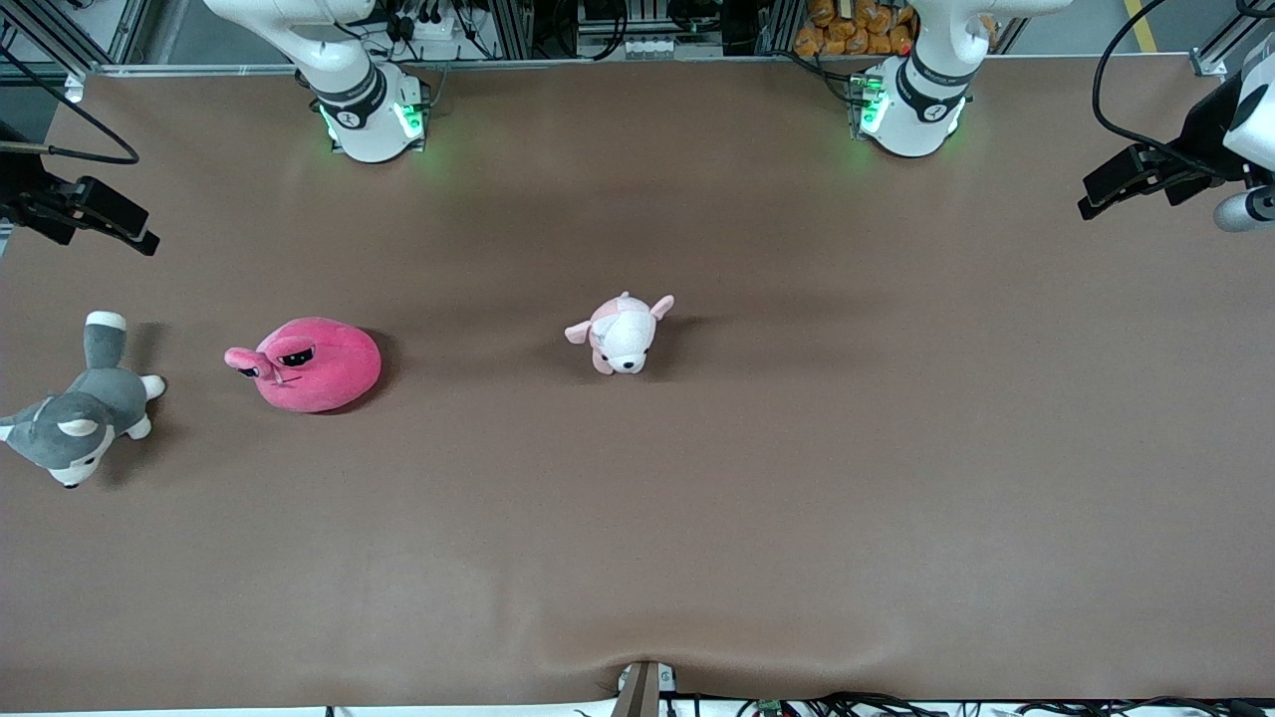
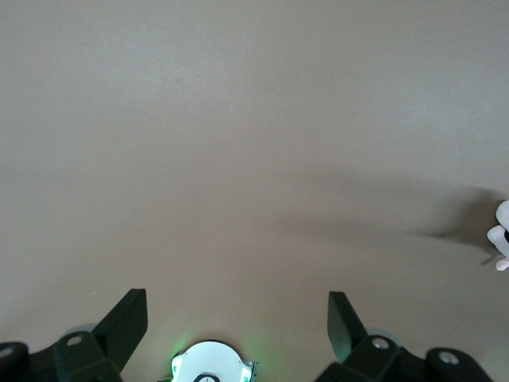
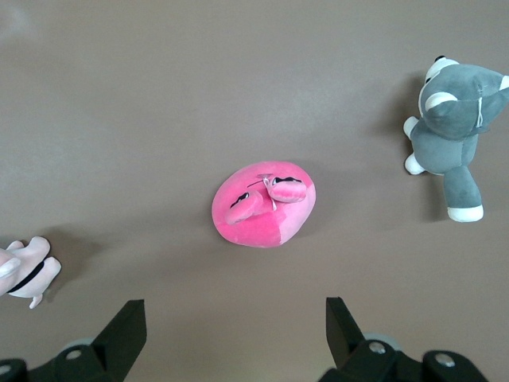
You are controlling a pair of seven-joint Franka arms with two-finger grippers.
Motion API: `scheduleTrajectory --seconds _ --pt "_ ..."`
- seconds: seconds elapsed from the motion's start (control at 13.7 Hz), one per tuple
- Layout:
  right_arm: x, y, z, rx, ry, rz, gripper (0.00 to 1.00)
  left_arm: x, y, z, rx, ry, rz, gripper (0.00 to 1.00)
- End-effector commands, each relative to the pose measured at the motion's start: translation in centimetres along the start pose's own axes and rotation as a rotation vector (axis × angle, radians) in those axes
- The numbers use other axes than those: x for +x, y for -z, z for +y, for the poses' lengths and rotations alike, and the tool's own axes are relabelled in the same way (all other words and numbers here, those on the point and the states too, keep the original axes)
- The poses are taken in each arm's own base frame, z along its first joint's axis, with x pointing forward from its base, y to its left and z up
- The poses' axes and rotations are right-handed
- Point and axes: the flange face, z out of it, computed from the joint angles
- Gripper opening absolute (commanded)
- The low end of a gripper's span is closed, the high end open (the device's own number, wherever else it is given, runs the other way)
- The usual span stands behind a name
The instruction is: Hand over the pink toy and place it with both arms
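Fuzzy grey husky plush (image 1: 80, 418), round hot-pink toy (image 1: 314, 363), left gripper (image 2: 238, 322) and right gripper (image 3: 236, 326) fingers apart

The table (image 1: 697, 498) is evenly, softly lit from above; short soft shadows are cast beside the toys; no glare is observed.

Robot lab: alu frame (image 1: 60, 30), cables (image 1: 1116, 80).

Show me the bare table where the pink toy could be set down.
Bare stretch: from the pale puppy plush toward the left arm's end, and the whole strip nearer the camera. Crowded: the right arm's end, where the pink toy lies beside the grey husky plush.
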Motion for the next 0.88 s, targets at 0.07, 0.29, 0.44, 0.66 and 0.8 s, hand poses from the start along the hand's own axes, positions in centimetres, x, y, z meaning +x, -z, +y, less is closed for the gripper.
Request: scheduleTrajectory --seconds 0.07,0.29,0.44,0.66,0.8 --pt "-0.6 1.2 -1.9 -0.004 0.023 0.021 1.0 -1.0 0.6 -1.0 0.016 -0.013 -0.028 1.0" --pt "-0.5 2.1 -1.3 -0.008 0.012 0.042 1.0 -1.1 0.6 -1.6 0.015 0.0 -0.031 1.0" --pt "-0.4 1.9 -1.3 -0.012 0.017 0.037 1.0 -1.2 0.6 -1.6 0.013 0.009 -0.037 1.0" --pt "-0.5 2.0 -1.3 -0.013 0.015 0.035 1.0 -1.4 0.6 -1.3 0.009 0.01 -0.044 1.0" --pt "-0.5 2.0 -1.2 -0.013 0.015 0.034 1.0 -1.5 0.7 -1.3 0.006 0.009 -0.045 1.0"
